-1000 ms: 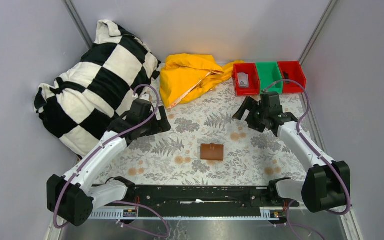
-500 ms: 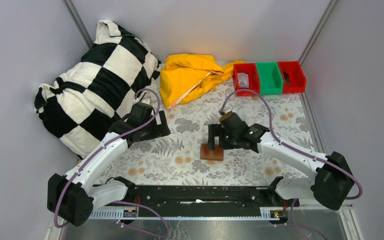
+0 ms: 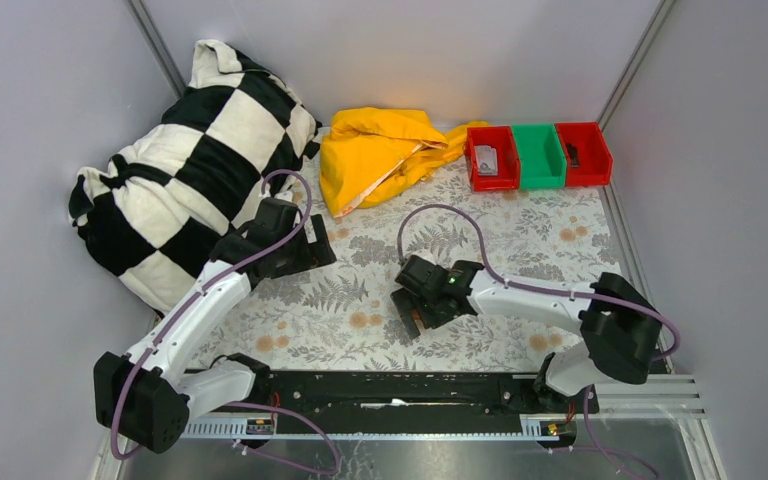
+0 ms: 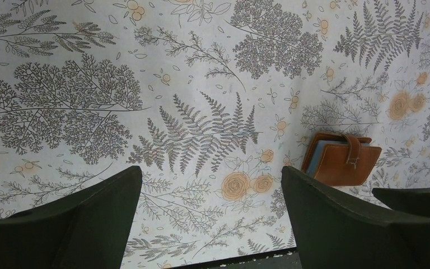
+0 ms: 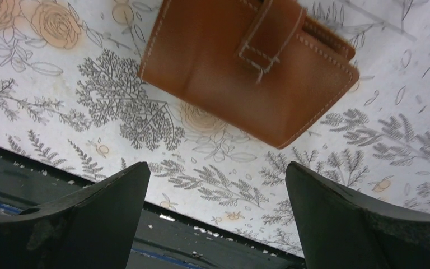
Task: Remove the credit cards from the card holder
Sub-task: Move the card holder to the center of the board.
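The card holder (image 5: 246, 61) is a brown leather wallet, closed with its strap, flat on the floral tablecloth (image 3: 360, 300). In the right wrist view it lies just beyond the fingertips of my right gripper (image 5: 218, 168), which is open and holds nothing. Seen from above, my right gripper (image 3: 415, 312) hangs over the wallet and hides it. The card holder (image 4: 341, 159) also appears at the right of the left wrist view, a light-blue inner edge showing. My left gripper (image 4: 211, 174) is open over bare cloth, well left of the wallet. The credit cards are hidden.
A black-and-white checked pillow (image 3: 190, 160) fills the back left, right behind the left gripper (image 3: 305, 250). A yellow cloth (image 3: 380, 150) lies at the back middle. Two red bins (image 3: 492, 157) and a green bin (image 3: 540, 155) stand at the back right. A black rail (image 3: 390, 385) runs along the table's near edge.
My right arm swung from the bins at the back right down to the wallet at the front middle and now covers it from above. The left arm barely moved.
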